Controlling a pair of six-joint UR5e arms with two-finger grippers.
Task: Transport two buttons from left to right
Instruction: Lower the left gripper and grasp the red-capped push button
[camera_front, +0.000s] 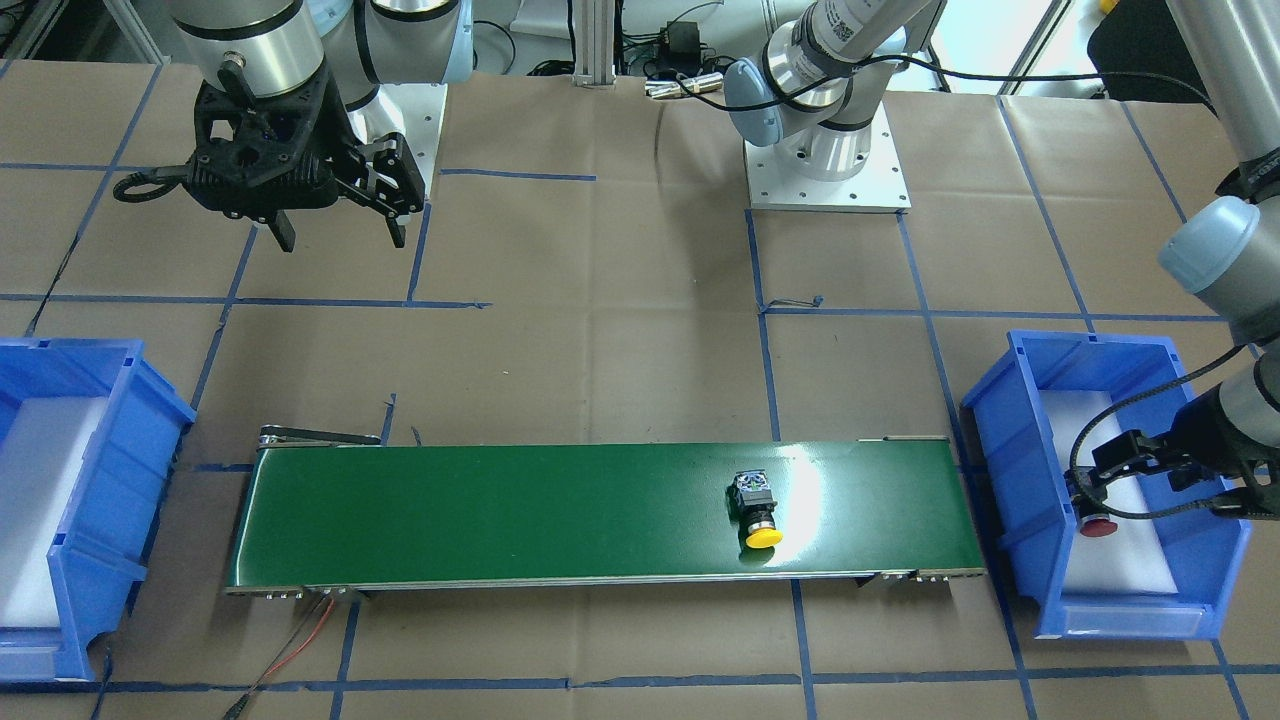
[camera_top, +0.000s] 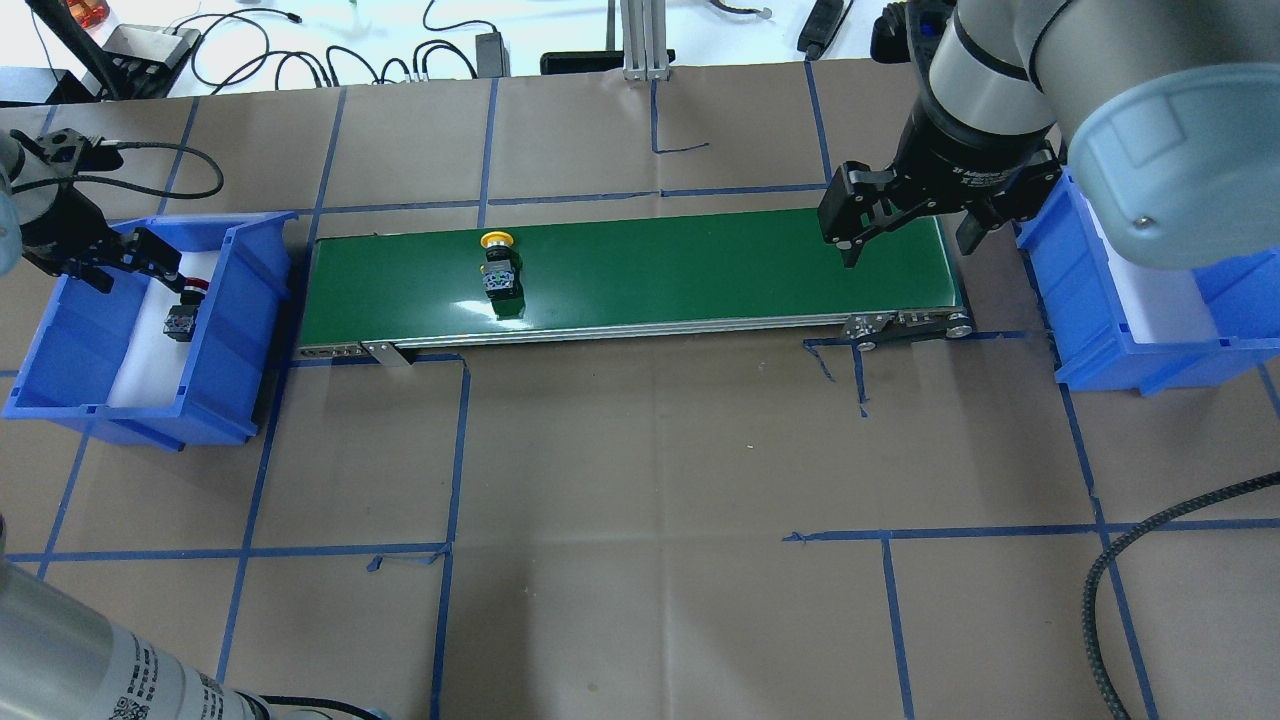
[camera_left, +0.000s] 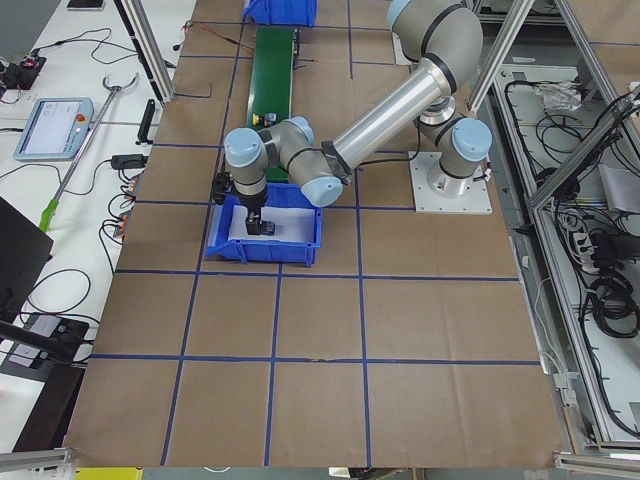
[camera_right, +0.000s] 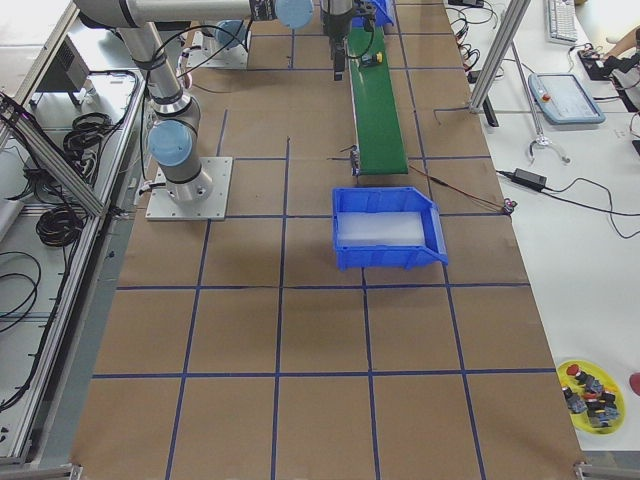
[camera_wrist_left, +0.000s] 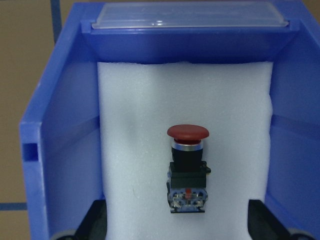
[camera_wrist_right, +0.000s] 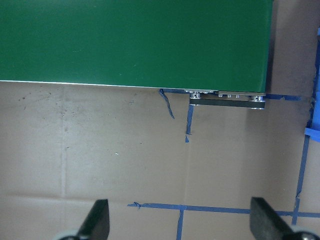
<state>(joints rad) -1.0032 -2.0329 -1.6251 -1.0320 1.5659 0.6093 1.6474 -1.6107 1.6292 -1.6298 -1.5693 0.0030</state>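
The yellow button lies on its side on the green conveyor belt, near the belt's left end in the overhead view. The red button lies on white foam in the left blue bin, cap toward the far wall. My left gripper hangs open just above the red button, one finger on each side, not touching it. My right gripper is open and empty above the table beside the belt's right end.
The right blue bin, lined with white foam, stands just past the belt's right end. Brown paper with blue tape lines covers the table. A yellow dish of spare buttons sits off the table's corner.
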